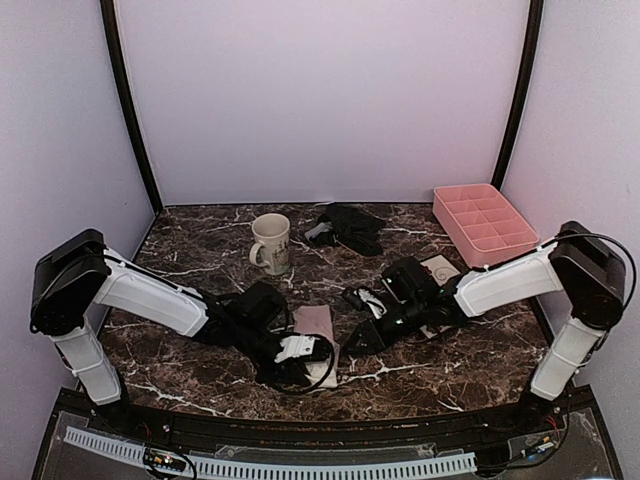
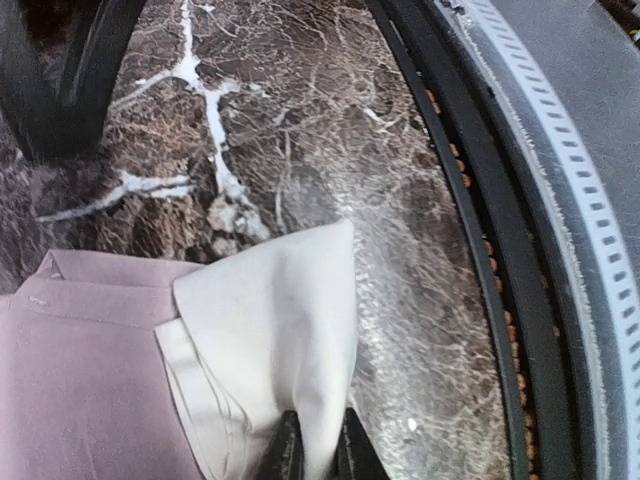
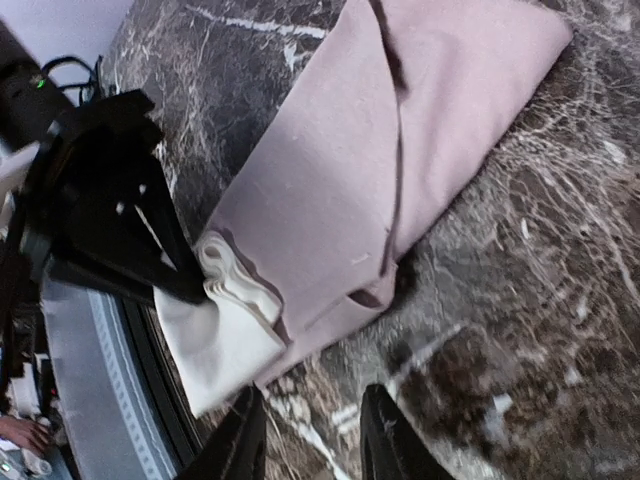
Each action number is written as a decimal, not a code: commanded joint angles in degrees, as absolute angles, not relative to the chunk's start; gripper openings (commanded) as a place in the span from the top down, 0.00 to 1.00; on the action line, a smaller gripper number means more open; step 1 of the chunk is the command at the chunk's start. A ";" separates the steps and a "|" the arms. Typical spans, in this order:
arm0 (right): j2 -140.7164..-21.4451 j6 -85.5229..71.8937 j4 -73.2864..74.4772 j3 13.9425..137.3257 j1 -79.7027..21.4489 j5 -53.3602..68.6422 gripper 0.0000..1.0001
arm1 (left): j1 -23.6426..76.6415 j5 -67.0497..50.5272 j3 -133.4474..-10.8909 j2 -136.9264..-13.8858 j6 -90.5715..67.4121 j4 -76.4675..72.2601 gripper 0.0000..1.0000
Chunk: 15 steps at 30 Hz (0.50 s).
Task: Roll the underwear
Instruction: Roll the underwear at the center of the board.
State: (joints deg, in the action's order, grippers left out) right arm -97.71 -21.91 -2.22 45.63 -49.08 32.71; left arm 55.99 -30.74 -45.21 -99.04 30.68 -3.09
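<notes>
The pale pink and white underwear lies folded flat on the marble table near its front edge. In the left wrist view its white corner stands lifted, pinched between the fingers of my left gripper, which is shut on it. My right gripper hovers open over bare marble just beside the folded pink cloth, nothing between its fingers. From above, the left gripper and right gripper flank the garment. The black underwear lies crumpled at the back middle, away from both grippers.
A cream mug stands at the back left of centre. A pink compartment tray sits at the back right. A cream patterned square board shows partly under the right arm. The table's black front rail runs close to the held corner.
</notes>
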 commanded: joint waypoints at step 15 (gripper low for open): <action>-78.76 7.08 -16.71 33.86 -68.72 10.37 0.62 | 45.53 -64.42 -56.89 -118.61 17.11 15.28 0.94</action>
State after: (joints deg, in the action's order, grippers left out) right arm -75.83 -1.52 -14.70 32.67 -65.41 14.87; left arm 46.35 -61.10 -55.51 -114.37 18.22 8.91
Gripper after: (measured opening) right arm 0.383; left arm 0.102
